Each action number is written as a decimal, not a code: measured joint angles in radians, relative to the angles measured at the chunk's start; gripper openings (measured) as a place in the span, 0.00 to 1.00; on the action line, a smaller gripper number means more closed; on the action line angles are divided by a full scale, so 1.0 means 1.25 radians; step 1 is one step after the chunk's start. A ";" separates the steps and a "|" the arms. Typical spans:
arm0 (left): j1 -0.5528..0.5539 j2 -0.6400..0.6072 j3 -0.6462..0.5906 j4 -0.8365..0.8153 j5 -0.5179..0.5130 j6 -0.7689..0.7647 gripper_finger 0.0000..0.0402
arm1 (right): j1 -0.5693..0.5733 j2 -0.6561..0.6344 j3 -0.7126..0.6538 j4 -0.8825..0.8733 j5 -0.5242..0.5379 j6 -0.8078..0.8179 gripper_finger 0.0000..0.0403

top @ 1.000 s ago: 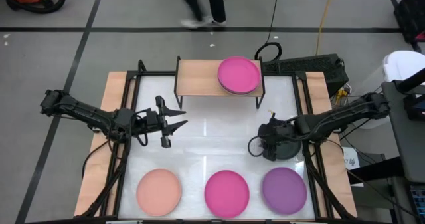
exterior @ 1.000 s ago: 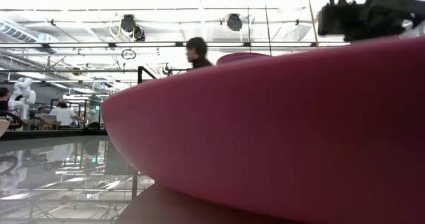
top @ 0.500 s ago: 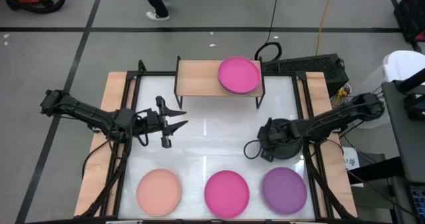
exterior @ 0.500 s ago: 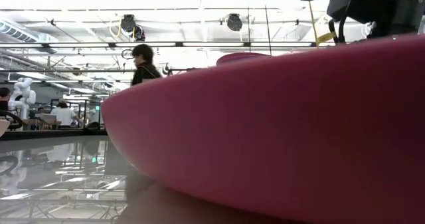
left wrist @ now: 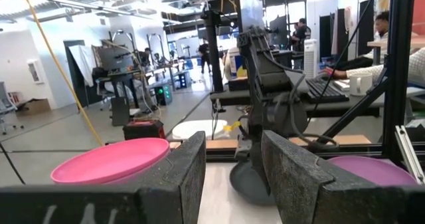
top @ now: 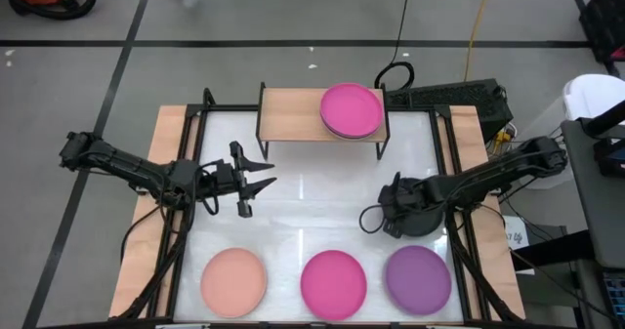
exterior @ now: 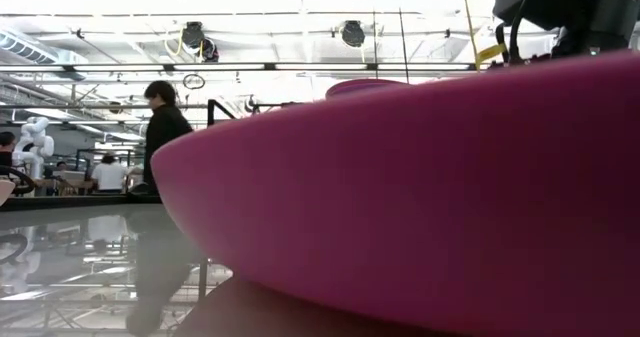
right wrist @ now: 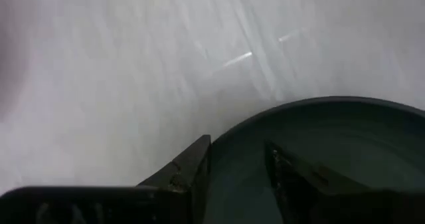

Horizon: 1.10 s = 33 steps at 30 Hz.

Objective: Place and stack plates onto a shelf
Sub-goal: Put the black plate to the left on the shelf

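Right end effector is straddling the black plate's rim on the tabletop, fingers slightly parted, while the left end effector is hovering open.

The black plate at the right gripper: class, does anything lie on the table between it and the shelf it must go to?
Nothing visible does. The black plate sits under the right gripper, and only bare white table lies between it and the shelf, whose right half holds a pink-topped stack.
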 joint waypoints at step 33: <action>0.000 0.000 0.000 -0.013 0.000 -0.017 0.38 | 0.001 0.032 -0.019 0.028 -0.041 0.056 0.30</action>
